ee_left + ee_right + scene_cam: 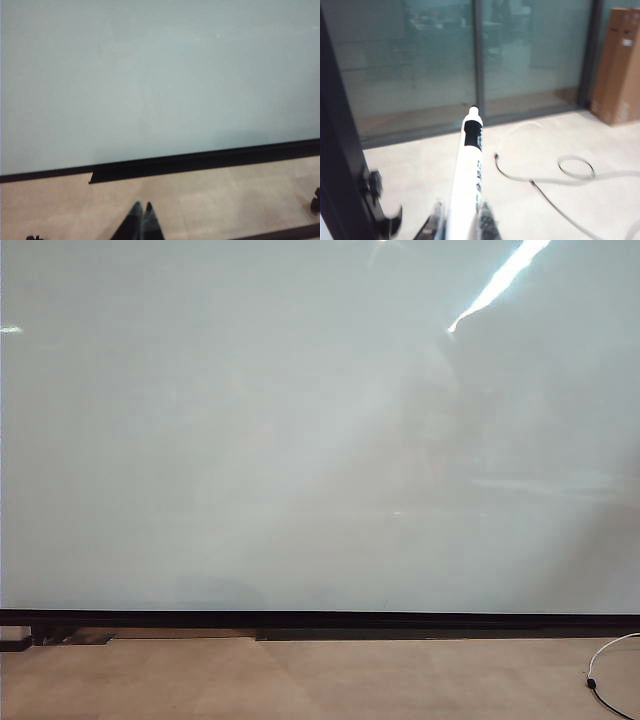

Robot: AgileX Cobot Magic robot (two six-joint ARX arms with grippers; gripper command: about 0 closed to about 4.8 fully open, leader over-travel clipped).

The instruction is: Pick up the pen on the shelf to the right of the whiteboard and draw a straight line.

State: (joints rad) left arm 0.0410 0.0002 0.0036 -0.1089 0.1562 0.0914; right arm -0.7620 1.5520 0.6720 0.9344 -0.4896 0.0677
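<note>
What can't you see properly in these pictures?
- Exterior view: neither claw shows; the whiteboard fills the frame, and glare hides any faint marks.
- Left wrist view: left claw is shut, cut off by the picture's edge.
- Right wrist view: the pen label is blurred; right claw mostly cropped.

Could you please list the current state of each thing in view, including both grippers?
whiteboard: upright, blank, no line drawn on it.
pen: clamped in the right gripper, dark tip pointing away from it, uncapped.
right gripper: shut on the pen, facing glass panels rather than the board.
left gripper: shut, empty, above the floor in front of the whiteboard.
cable: loose on the floor.
</note>
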